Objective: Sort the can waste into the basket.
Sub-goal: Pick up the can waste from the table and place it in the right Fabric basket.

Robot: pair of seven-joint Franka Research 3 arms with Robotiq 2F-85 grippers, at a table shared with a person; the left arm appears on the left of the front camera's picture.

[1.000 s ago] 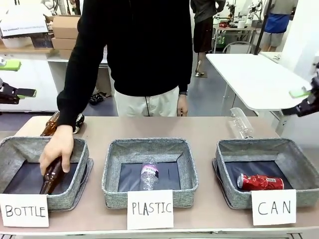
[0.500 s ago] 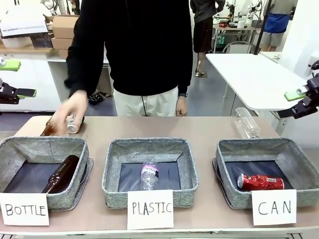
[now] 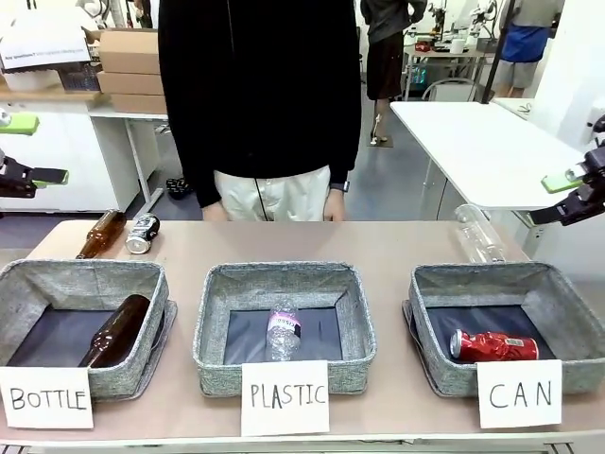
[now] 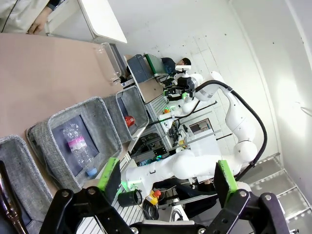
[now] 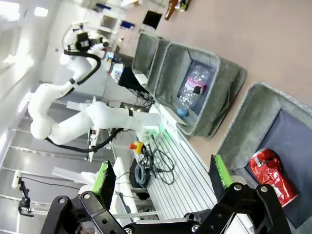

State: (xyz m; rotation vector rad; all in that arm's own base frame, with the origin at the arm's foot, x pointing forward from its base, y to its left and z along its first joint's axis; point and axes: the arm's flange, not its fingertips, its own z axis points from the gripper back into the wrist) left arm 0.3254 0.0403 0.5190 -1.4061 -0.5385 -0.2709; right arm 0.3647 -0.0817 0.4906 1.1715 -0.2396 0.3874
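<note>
Light brown table (image 3: 378, 241). Three grey fabric baskets stand in a row along its near edge, apart from one another: left basket (image 3: 80, 269), middle basket (image 3: 284, 272), right basket (image 3: 482, 272). In front of them are the BOTTLE card (image 3: 45, 399), PLASTIC card (image 3: 285, 397) and CAN card (image 3: 518, 393); whether these stand on the table or hang from the baskets cannot be told. Far left corner: brown bottle (image 3: 99, 235) lying on its side, dark can (image 3: 143, 234) just beside it. Far right: clear bottle (image 3: 475, 235) lying behind the right basket.
</note>
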